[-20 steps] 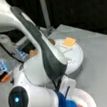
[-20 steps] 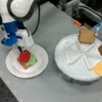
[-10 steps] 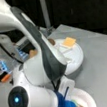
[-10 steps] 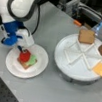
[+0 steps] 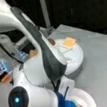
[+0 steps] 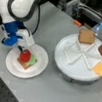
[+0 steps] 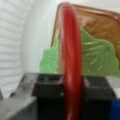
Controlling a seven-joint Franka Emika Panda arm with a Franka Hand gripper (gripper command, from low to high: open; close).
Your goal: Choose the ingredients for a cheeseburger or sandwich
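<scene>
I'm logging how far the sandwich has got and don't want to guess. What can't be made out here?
- Sandwich in a front view: the arm hides nearly all of it.
- Gripper in the wrist view: the red round stands edge-on across it, covering the gap between the fingertips.
- Toast square in the wrist view: mostly under the green round.

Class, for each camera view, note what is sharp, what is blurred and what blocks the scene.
Wrist view: red round edge-on and close, green round softer behind. A front view: arm fills the frame, blurred; cheese square visible. A front view: unobstructed, mildly soft, gripper over the sandwich.
</scene>
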